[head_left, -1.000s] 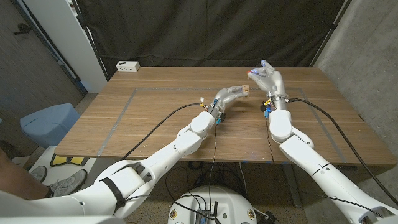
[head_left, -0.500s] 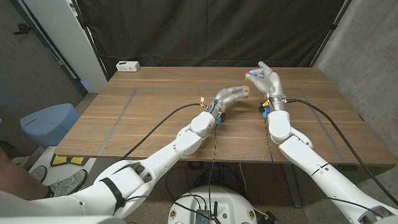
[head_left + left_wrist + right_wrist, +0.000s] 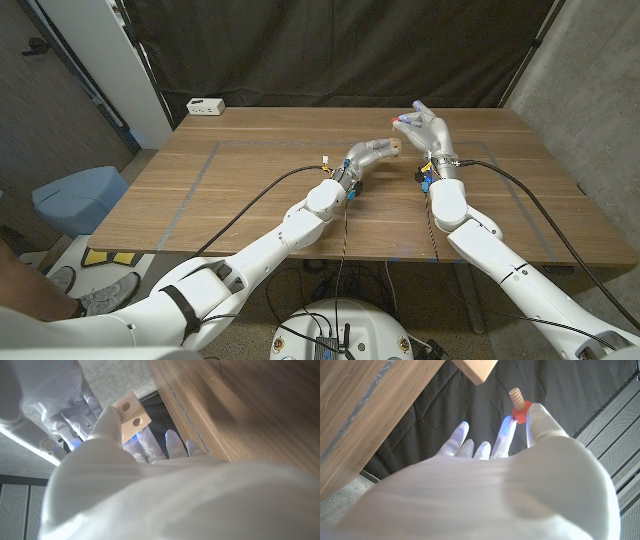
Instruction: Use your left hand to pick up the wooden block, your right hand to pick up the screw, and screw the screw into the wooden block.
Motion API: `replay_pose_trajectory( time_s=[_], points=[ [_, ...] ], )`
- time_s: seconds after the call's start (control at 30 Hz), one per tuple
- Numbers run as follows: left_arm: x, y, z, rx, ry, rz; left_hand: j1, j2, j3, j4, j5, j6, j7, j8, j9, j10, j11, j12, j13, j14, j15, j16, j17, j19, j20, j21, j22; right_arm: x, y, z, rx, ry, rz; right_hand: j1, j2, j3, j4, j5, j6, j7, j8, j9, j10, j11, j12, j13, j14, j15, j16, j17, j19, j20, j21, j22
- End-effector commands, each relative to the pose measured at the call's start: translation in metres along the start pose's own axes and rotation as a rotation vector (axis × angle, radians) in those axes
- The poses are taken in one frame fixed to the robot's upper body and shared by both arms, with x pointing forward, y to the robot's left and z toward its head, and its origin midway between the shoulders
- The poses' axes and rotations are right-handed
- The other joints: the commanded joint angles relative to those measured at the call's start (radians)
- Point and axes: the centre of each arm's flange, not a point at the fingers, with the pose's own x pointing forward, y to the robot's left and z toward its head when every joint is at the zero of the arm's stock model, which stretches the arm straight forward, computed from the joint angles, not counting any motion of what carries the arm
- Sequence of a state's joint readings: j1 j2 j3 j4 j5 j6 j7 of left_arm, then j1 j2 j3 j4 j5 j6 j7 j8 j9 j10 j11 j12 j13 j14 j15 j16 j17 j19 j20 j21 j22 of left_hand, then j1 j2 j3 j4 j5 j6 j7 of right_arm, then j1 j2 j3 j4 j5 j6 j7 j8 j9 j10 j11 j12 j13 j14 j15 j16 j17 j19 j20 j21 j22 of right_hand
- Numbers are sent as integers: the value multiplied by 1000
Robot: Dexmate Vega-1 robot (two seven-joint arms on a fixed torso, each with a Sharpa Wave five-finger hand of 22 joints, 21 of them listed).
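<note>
left hand (image 3: pixel 372 155) gripping light, rigid pale wooden block with two holes (image 3: pixel 131 414) by its end; right hand (image 3: pixel 424 130) pinching small red-headed threaded wooden screw (image 3: pixel 519 406), likely slippery, at its head.

table (image 3: pixel 250 190): brown wood, visible grain, smooth matt finish.
wooden block (image 3: pixel 131 414): pale bare wood, smooth and matt, with drilled round holes in one face.
screw (image 3: pixel 519 405): ridged tan thread that looks like wood; red head with a plastic look.
left hand (image 3: pixel 372 153): covered in whitish material, smooth with a soft sheen.
right hand (image 3: pixel 425 128): same whitish, faintly glossy covering.
arms (image 3: pixel 300 225): glossy white hard shells, plastic in look.
backdrop (image 3: pixel 340 50): black cloth, matt, creased, at 12 o'clock behind the table.
</note>
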State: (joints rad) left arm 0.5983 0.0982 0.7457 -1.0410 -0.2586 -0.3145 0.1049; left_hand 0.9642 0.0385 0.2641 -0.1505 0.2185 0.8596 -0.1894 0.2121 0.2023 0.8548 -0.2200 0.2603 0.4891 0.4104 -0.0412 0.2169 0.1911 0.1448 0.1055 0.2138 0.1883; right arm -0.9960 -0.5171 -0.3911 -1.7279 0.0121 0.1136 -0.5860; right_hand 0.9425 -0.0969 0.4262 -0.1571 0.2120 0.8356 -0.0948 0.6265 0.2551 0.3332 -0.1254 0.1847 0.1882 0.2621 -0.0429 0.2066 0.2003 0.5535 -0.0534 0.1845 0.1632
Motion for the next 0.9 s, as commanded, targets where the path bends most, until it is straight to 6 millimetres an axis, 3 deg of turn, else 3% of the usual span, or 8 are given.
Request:
replay_pose_trajectory(
  time_s=[0.03, 0.9],
  points=[
    [0, 1, 0, 1, 3, -1, -5, 9, -1, 4, 5, 12, 4, 6, 4, 10, 0, 3, 4, 9, -79, 3, 1, -3, -1, 2, 3, -1, 3, -4, 4, 4, 4, 5, 6, -4, -4, 10, -6, 3, -4, 1, -5, -8, -1, 4, -6, -52, -1, 0, -6, -28, -1, 3],
    [0, 2, 0, 8, 2, 0, -4, 9, -3, 3, 5, 13, 4, 5, 4, 13, 0, 0, 7, 9, -76, 2, 1, -2, -3, 3, 3, -6, 1, -11, 4, 17, 15, 9, 8, -9, -3, 13, -5, 4, -7, -7, -14, -9, 1, 4, -8, -52, -1, -1, -9, -28, 0, 3]
  ],
)
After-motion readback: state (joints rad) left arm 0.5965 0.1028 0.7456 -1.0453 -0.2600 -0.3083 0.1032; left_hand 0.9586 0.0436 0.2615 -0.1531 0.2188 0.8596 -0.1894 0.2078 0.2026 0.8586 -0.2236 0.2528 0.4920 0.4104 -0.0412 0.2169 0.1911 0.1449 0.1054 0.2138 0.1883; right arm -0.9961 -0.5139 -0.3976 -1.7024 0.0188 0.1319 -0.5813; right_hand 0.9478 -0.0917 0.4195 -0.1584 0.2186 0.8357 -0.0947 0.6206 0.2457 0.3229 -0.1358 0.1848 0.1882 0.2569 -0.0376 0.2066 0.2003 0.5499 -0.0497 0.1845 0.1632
